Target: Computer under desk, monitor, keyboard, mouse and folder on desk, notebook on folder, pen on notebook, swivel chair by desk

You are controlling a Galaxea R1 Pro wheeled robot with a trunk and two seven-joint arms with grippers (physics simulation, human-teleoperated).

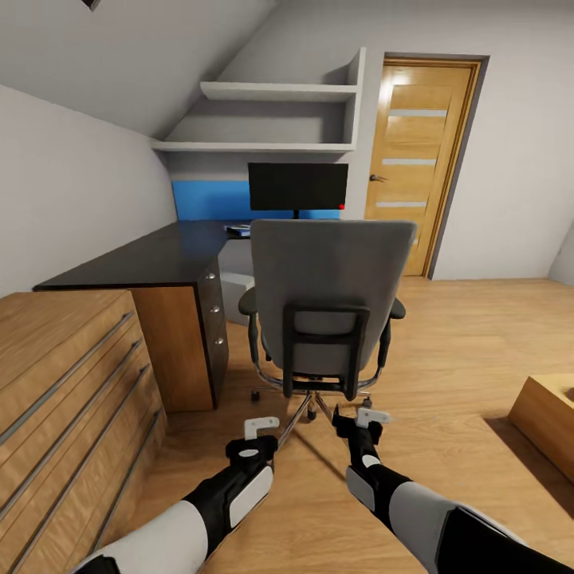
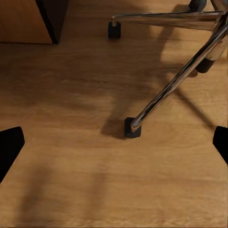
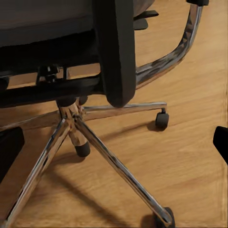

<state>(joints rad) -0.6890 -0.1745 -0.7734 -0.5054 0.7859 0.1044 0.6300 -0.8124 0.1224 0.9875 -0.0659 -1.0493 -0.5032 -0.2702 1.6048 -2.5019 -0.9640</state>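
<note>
Two shelves [image 1: 279, 92] above the desk [image 1: 151, 259], nothing visible on them. Dresser [image 1: 72, 375] left of the robot, drawers closed, contents not visible. Wooden box [image 1: 546, 422] at far right, cut off by the frame, can't tell what's inside.

Chair [image 1: 331, 271] stands in front of the desk with its back toward the camera; seat top is hidden, so can't tell what's on it. Monitor [image 1: 297, 186] is on the desk behind the chair, screen dark. A small dark-blue item [image 1: 238, 231] lies on the desk just left of the chair back, too small to identify.

Left gripper [image 1: 261, 426] and right gripper [image 1: 363, 416] hang low over the floor [image 1: 446, 351], just behind the chair base, not touching it.

Left wrist view adds: a chrome leg [image 2: 175, 80] ending in a caster [image 2: 132, 128], roughly between the fingers but well beyond them; desk corner [image 2: 26, 21] further off. Fingertips [image 2: 9, 147] sit at opposite edges, spread wide, nothing between.

Right wrist view adds: seat underside, black back bracket [image 3: 116, 52], centre post [image 3: 71, 114], three casters. Fingertips [image 3: 221, 140] also spread wide, empty.
</note>
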